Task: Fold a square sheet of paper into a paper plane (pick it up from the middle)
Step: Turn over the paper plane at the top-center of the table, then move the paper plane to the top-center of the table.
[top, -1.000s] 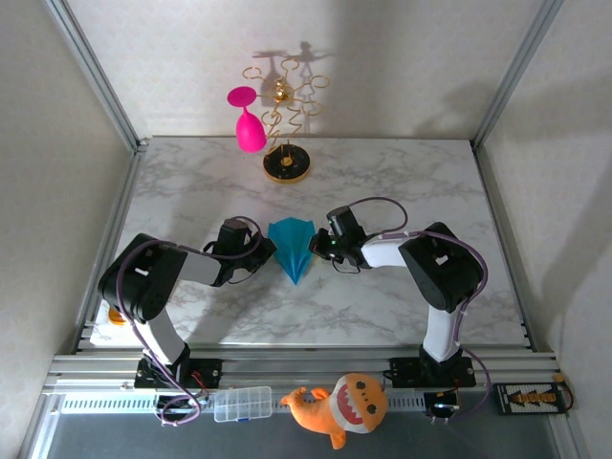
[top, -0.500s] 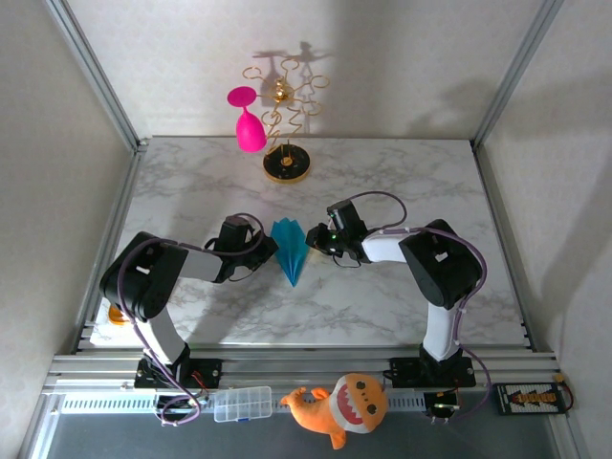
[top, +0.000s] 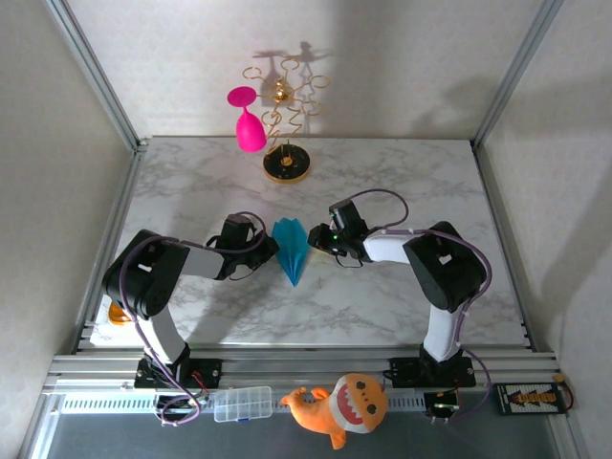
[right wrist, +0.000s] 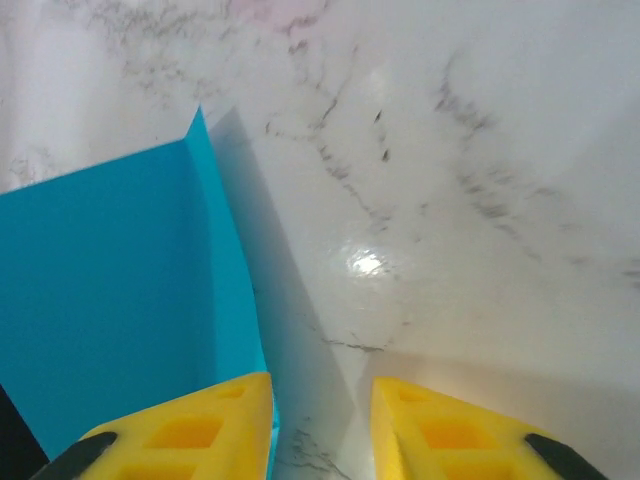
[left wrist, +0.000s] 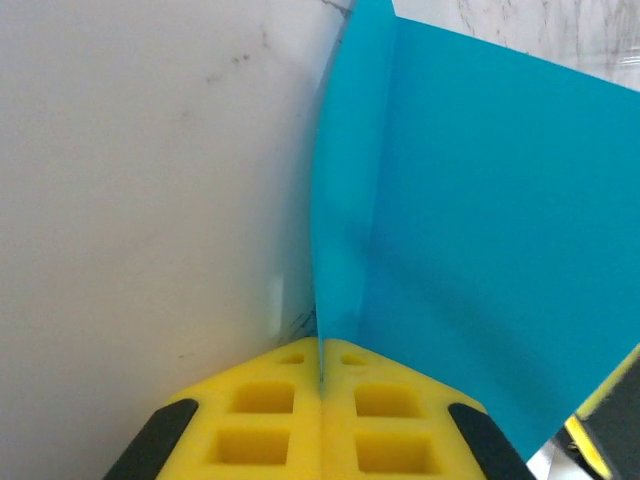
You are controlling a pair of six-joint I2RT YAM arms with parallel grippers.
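1. Where the two claws face each other at mid-table, the plane point(top: 291, 251) lies between them: turquoise paper folded to a dart, tip toward the arm bases, blunt end toward the far edge.
2. Left claw point(top: 269, 251): at the plane's left side, touching it. In the wrist view the yellow pads point(left wrist: 300, 385) are pressed together. An upright fold of the plane point(left wrist: 480, 250) runs down into the seam between them. It appears pinched there, though the seam hides the paper's edge. A broad flat panel of paper spreads to the right of the pads.
3. Right claw point(top: 315, 245): just beside the plane's right side. In the wrist view the pads point(right wrist: 440, 420) are spread, with bare marble in the gap. The plane's point(right wrist: 110, 300) raised edge stands just beside the inner face of the left-hand pad.
4. Table point(top: 411, 191): white marble with grey veins, under both claws.
5. Stand point(top: 286, 168): gold wire on a round base, well beyond the claws near the far edge, about in line with the plane.
6. Goblet point(top: 250, 131): pink, just left of the stand, well beyond the left claw.
7. Plush toy point(top: 342, 406): orange, behind the claws, on the rail between the arm bases.
8. Box point(top: 242, 404): clear plastic, just left of the toy, near the left arm's base.
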